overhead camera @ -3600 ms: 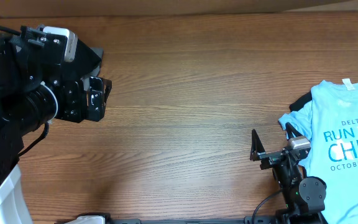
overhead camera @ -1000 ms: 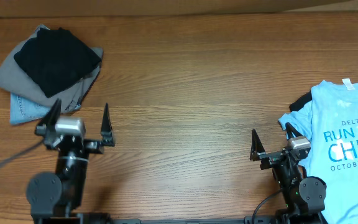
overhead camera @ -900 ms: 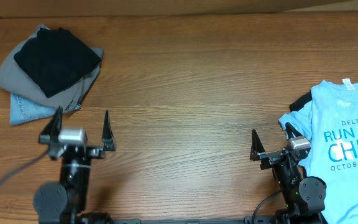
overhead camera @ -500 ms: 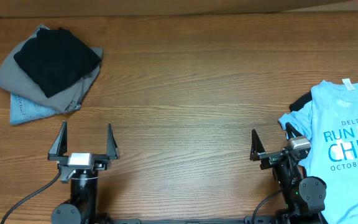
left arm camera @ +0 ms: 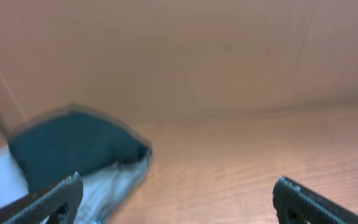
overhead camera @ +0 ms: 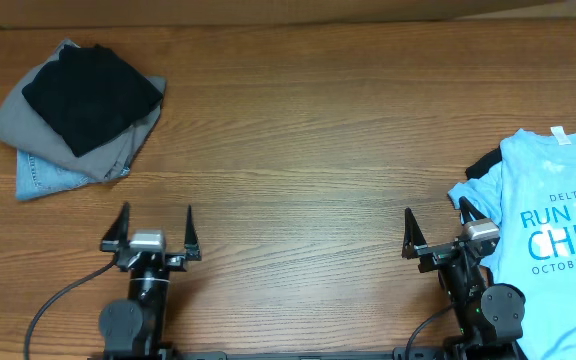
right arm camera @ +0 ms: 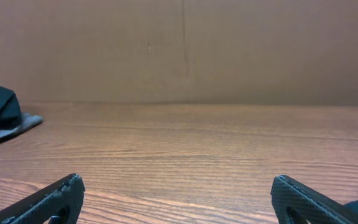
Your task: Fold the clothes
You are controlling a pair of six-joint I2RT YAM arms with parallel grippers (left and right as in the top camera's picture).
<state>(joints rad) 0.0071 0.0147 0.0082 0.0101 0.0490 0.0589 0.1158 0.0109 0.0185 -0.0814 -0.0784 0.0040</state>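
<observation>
Black garment (overhead camera: 90, 92), folded square, tops the grey and pale-blue pile (overhead camera: 43, 150) at the far left of the table (overhead camera: 298, 130). The left gripper (overhead camera: 156, 212), which hung over that pile moments ago, has drawn back to the near edge with its fingers spread wide and empty, so that piece looks finished. The right gripper (overhead camera: 435, 210) has not stirred, fingers equally wide and holding nothing, just beside the light-blue T-shirt (overhead camera: 558, 215) lying unfolded at the right edge over a dark garment (overhead camera: 485, 164); these look like the next work.
</observation>
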